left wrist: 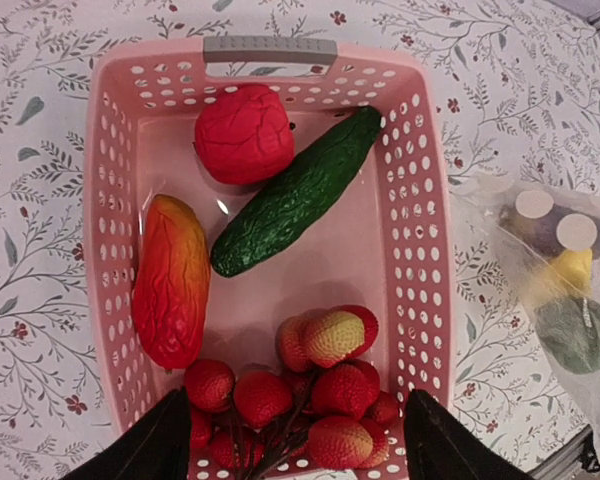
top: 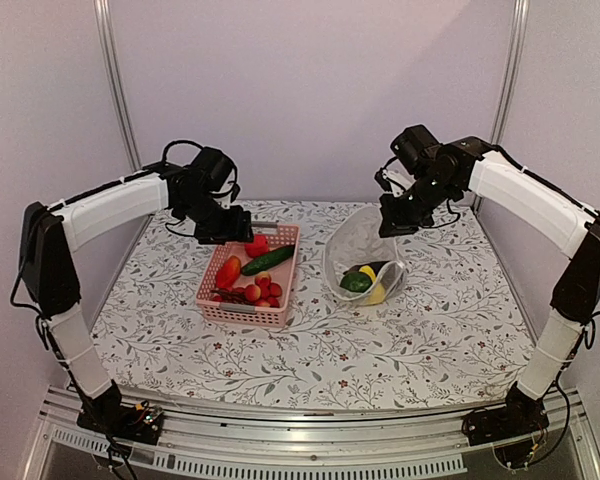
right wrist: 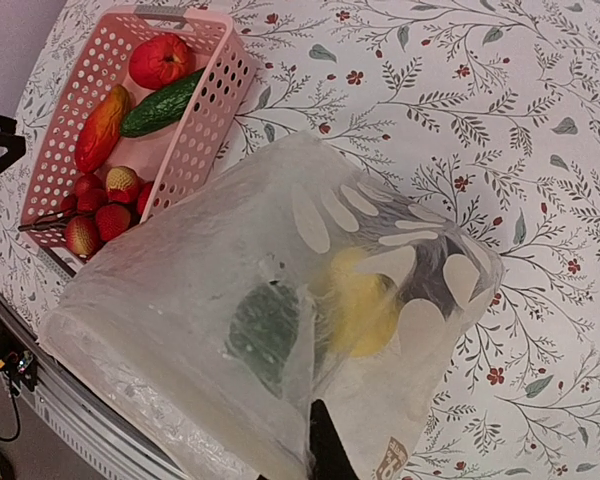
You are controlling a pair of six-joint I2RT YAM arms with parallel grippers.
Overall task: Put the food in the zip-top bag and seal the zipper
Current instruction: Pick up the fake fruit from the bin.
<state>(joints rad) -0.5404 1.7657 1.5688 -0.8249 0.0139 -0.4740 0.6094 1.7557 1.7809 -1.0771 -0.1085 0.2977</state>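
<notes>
Yellow fruit [right wrist: 360,305] — inside clear bag [right wrist: 180,290]

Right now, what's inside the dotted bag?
Three pieces show through the bag: a yellow one, a green one and a dark purple one. The cloudy plastic and white dots blur them; anything beneath them cannot be seen.

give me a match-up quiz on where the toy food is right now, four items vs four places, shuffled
Things:
1. long dark green toy cucumber
2. yellow toy fruit
3. cluster of small red round toy fruits
4. red-orange toy pepper

Places:
A. along the left wall of the pink slotted plastic basket
B. inside the clear polka-dot plastic bag
C. bunched at the basket's near end
D. lying diagonally across the basket's far half

Pairs: 1-D, 2-B, 3-C, 4-A
</notes>
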